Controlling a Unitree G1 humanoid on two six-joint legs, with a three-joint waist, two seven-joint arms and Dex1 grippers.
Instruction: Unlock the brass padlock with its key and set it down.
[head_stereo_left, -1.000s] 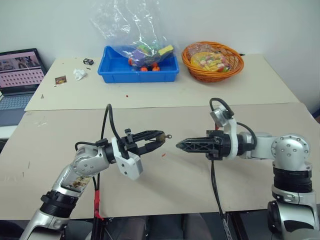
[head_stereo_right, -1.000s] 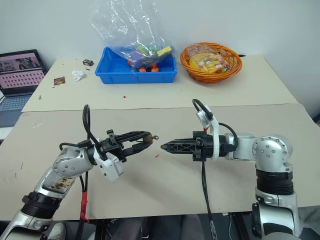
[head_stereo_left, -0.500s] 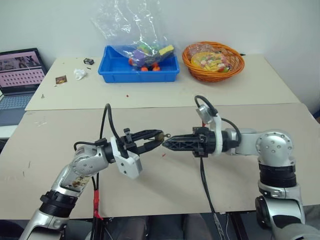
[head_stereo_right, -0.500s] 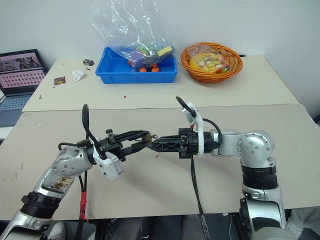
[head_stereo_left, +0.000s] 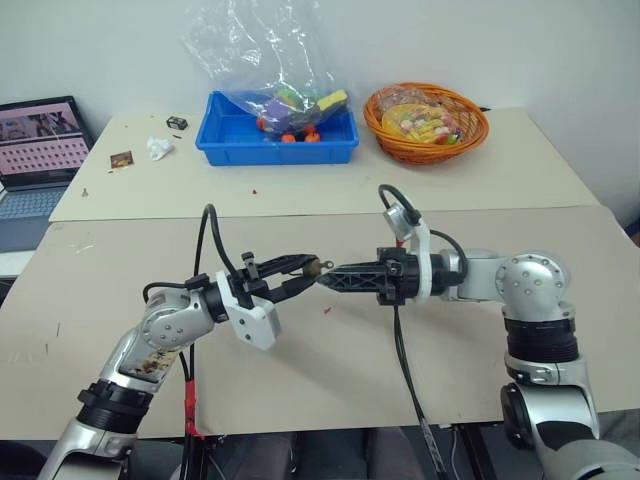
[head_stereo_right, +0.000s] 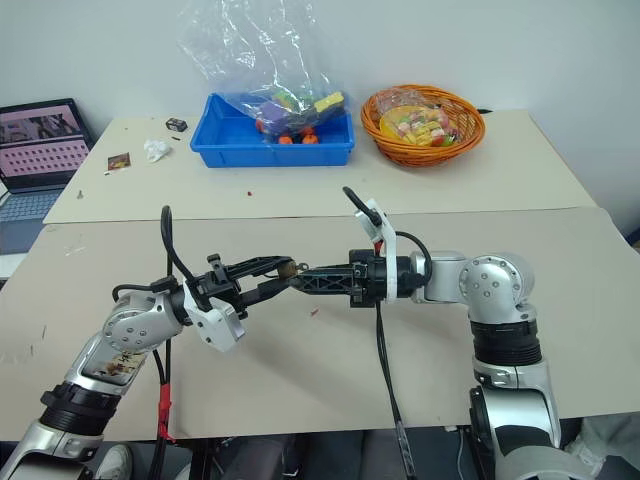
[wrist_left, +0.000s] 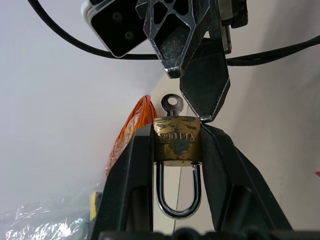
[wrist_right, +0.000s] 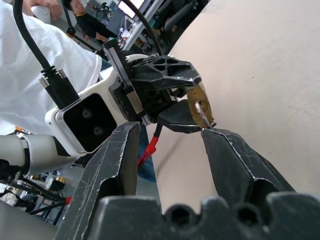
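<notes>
From the head, the left hand (head_stereo_left: 305, 272) is up above the table (head_stereo_left: 120, 290) and points toward the right hand (head_stereo_left: 325, 278). The two hands meet tip to tip. A tiny bit of gold shows at the end of the left hand – that is the brass padlock (head_stereo_left: 311, 266). Past both hands, far back on the table, sit a blue bin (head_stereo_left: 277, 142) and an orange basket (head_stereo_left: 425, 120). A laptop (head_stereo_left: 40, 150) stands off beyond the left arm.

In the left wrist view, the left hand is closed tight on the brass padlock, one finger pressed on each side of the gold body. The silver loop of the lock hangs back between the fingers, toward the wrist, and it looks shut. The key (wrist_left: 172, 106) sticks out of the far end of the lock, and its little ring head pokes out past the fingertips. The right hand's black fingertips (wrist_left: 206, 85) come in right next to the key. One tip is touching the corner of the lock beside the key.

In the right wrist view, the right hand is part open – its two fingers stand apart with nothing between them. The padlock and the key are just past its fingertips, held in the left hand. One right fingertip (wrist_right: 220, 140) is almost at the key. A person in a white top (wrist_right: 30, 60) is behind the left hand.
</notes>
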